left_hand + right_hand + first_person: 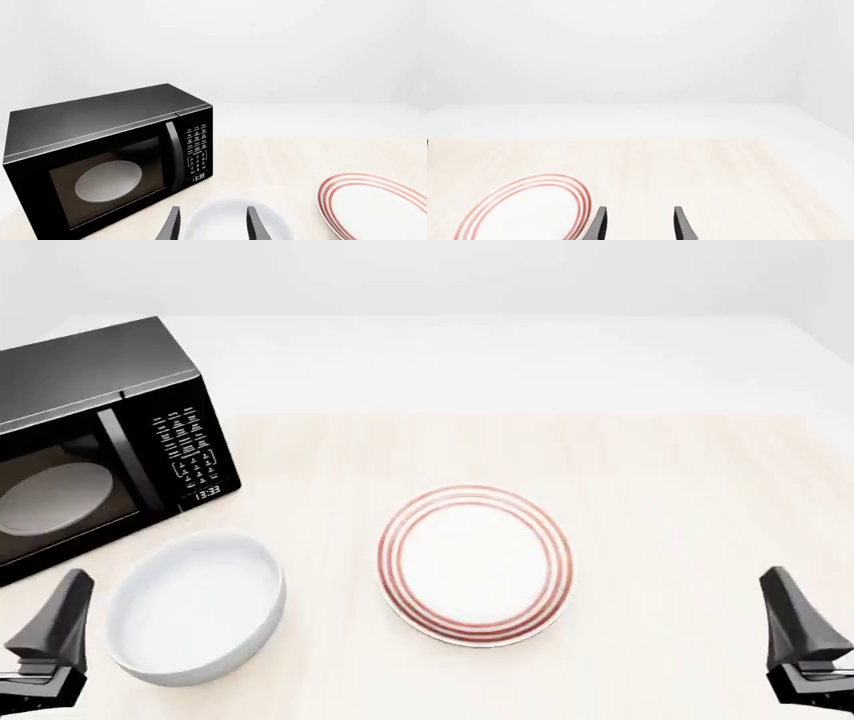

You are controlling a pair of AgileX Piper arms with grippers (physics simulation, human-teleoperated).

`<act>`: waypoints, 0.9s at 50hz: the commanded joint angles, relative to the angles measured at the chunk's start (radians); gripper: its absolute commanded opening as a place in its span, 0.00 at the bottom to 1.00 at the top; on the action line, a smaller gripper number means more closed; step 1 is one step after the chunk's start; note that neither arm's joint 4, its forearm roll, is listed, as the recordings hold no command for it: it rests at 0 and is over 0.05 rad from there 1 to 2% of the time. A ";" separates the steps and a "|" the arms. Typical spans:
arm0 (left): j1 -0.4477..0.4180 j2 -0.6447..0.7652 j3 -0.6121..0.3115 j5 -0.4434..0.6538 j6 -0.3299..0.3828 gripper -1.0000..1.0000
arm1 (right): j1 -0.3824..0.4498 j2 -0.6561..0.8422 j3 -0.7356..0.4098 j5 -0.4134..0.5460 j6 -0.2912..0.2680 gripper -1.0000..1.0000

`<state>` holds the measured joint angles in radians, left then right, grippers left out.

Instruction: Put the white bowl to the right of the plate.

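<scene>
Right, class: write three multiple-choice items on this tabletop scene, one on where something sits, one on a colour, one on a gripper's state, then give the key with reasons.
1. Where is the white bowl relative to the plate, seen from the front?
A. To its left
B. To its right
C. On it

2. What colour are the plate's rings?
A. Blue
B. Red
C. Green

3. What is the left gripper doing?
A. Shut on the bowl
B. Shut on the plate
C. Open, holding nothing

Key: 1 A, the bowl lies left of the plate, near the microwave. 2 B, thin red rings circle the rim. 3 C, its fingers stand apart with the bowl beyond them.
</scene>
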<state>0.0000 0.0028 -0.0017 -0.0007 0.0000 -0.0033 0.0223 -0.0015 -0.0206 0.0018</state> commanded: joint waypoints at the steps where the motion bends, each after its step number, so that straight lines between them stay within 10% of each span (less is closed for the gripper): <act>1: 0.000 0.004 -0.003 -0.001 0.000 1.00 | 0.006 0.002 -0.002 0.010 -0.019 1.00; 19: 0.000 0.004 -0.003 -0.001 0.000 1.00 | 0.056 0.237 -0.018 -0.149 -0.088 1.00; 45: 0.000 0.004 -0.003 -0.001 0.000 1.00 | 0.268 0.787 -0.411 -0.238 -0.134 1.00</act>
<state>0.0000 0.0073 -0.0042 -0.0017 0.0000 0.1942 0.6301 -0.3009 -0.2155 -0.1123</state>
